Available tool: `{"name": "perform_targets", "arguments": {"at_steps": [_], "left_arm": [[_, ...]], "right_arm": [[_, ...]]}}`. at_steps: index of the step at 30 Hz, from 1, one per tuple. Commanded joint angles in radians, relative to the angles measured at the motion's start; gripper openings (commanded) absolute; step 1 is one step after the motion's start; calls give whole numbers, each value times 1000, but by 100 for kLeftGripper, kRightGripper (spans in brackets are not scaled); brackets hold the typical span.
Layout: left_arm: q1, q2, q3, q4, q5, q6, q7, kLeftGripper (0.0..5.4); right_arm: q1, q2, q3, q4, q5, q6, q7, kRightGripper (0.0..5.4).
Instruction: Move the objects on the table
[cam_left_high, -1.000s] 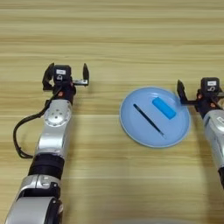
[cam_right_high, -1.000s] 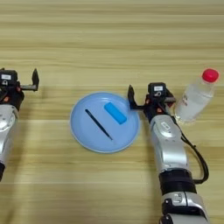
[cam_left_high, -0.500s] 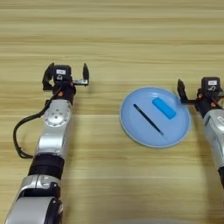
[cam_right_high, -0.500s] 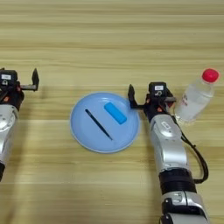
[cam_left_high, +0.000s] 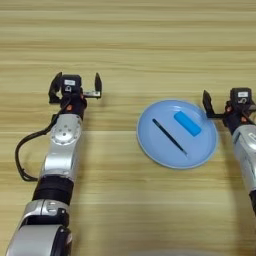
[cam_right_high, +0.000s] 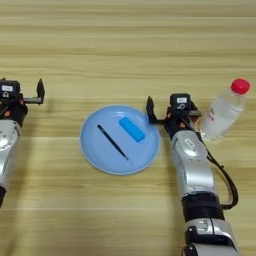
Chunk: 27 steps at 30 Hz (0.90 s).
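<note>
The light wooden table, with plank grain running horizontally, fills both views. A round light-blue plate is set on it just below centre. At about 3 o'clock from the plate, near the right edge of the right eye view, a clear plastic bottle with a red cap is seen, leaning so that the cap points toward 1 o'clock; whether it stands or lies on the wood cannot be told. Plate and bottle are apart.
</note>
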Motion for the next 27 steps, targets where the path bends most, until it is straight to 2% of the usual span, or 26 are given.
{"name": "perform_targets", "arguments": {"at_steps": [1, 27], "left_arm": [[-13, 5, -4, 9, 8, -11, -1, 540], [-18, 10, 1, 24, 7, 1, 1, 540]], "right_arm": [[-19, 1, -11, 4, 9, -9, -1, 538], [-20, 6, -11, -1, 12, -14, -1, 538]]}}
